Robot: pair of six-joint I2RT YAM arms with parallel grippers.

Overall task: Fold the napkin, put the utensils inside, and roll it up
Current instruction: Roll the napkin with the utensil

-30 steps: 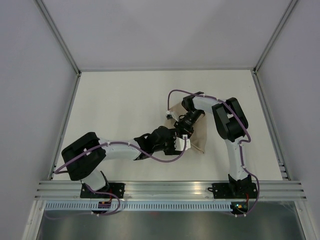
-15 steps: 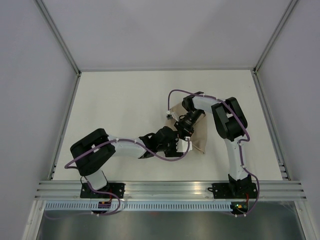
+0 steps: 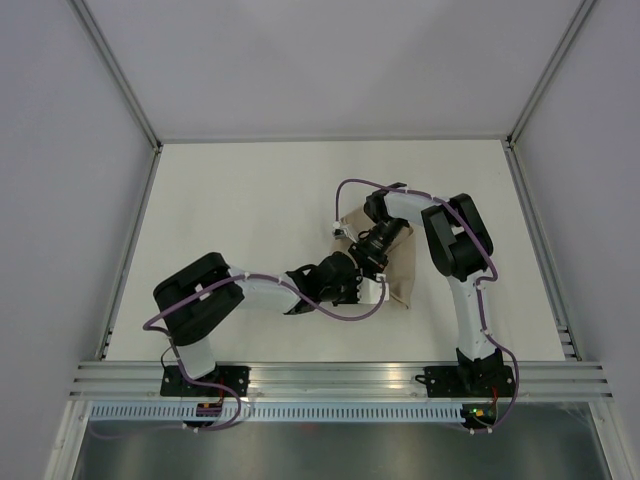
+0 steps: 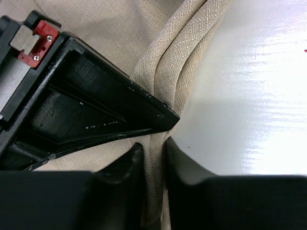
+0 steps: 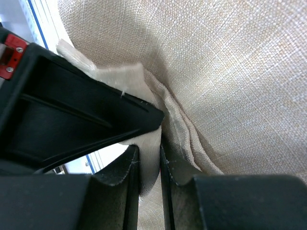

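The beige napkin (image 3: 405, 272) lies bunched on the white table (image 3: 250, 210), right of centre, with both grippers meeting at its left edge. My left gripper (image 3: 360, 284) is shut on a thick fold of the napkin (image 4: 163, 52), the cloth pinched between its jaws (image 4: 153, 155). My right gripper (image 3: 363, 258) is shut on a fold of the same napkin (image 5: 230, 72), right beside the left one (image 5: 149, 160). Each wrist view shows the other gripper's black finger touching the cloth. The small silvery bit (image 3: 338, 230) at the napkin's far left corner is my right gripper's camera mount; no utensils show.
Grey walls enclose the table on three sides. An aluminium rail (image 3: 340, 378) carrying both arm bases runs along the near edge. Purple cables (image 3: 355, 186) loop over both arms.
My left gripper has come down at the napkin's edge and shut on a fold of it; its arm has swung further in. The right arm has kept still, holding the cloth.
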